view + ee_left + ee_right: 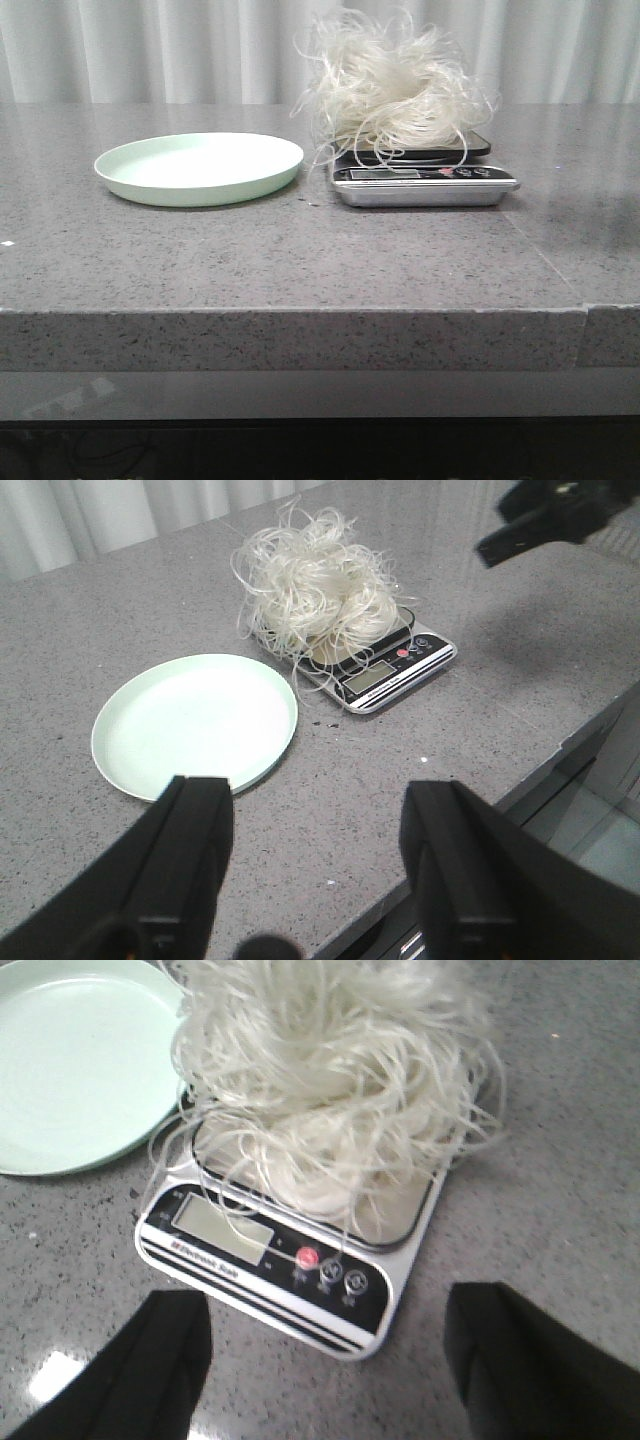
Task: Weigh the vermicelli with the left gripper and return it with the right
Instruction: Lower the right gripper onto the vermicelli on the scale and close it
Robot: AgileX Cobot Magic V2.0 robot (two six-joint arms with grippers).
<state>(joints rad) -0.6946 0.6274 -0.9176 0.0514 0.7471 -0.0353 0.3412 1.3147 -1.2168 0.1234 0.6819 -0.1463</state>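
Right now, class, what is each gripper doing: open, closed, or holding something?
Left gripper: open, holding nothing, above the table near the plate.
Right gripper: open, holding nothing, above the scale with the vermicelli.

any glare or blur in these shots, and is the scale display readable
Front view: soft even light, faint sheen on the countertop; the scale display is too small to read. Left wrist view: the left gripper fingers are close and blurred. Right wrist view: a bright glare patch on the counter beside a finger, the vermicelli looks washed out, the display looks blank.
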